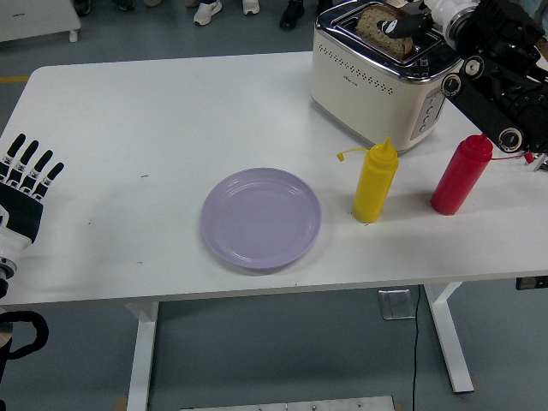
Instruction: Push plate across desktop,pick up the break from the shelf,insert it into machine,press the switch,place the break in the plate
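A brown bread slice (374, 24) stands in the slot of the cream toaster (377, 81) at the back right of the table. My right hand (409, 19) has reached in from the right and lies over the slice's right end, touching it; the picture's top edge cuts it off. The lilac plate (261, 218) lies empty at the table's front middle. My left hand (26, 184) rests at the left edge, fingers spread, holding nothing. The toaster's lever (455, 84) is mostly hidden behind my right forearm (501, 77).
A yellow squeeze bottle (374, 181) and a red squeeze bottle (460, 174) stand in front of the toaster, between it and the plate's right side. People's feet (205, 8) show beyond the table's far edge.
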You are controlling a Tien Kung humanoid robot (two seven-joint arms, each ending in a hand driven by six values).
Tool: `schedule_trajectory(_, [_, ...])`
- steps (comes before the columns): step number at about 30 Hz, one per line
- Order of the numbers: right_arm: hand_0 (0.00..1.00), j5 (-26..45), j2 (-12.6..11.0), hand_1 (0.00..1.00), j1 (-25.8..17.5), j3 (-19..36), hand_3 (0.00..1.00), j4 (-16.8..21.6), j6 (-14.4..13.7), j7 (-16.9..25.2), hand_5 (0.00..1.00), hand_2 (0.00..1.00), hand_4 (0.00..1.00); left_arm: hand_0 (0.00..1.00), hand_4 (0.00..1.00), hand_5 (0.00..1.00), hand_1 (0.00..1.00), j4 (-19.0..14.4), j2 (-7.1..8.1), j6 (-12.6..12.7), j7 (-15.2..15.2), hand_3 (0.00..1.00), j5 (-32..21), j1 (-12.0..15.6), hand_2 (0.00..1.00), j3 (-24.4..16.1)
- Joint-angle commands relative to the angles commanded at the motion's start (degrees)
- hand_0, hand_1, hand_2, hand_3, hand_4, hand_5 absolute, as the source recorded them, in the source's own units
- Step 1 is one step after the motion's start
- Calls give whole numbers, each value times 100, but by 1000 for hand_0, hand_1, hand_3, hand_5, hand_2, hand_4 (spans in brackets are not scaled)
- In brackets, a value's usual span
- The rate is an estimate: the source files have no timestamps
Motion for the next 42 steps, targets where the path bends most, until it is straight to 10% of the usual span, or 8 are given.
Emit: schedule_trajectory(42, [278, -67, 678, 391, 657, -1256, 534, -1107, -174, 163, 156, 456, 446, 795, 620, 998, 853, 12, 25, 5, -8, 857, -7, -23, 905, 0])
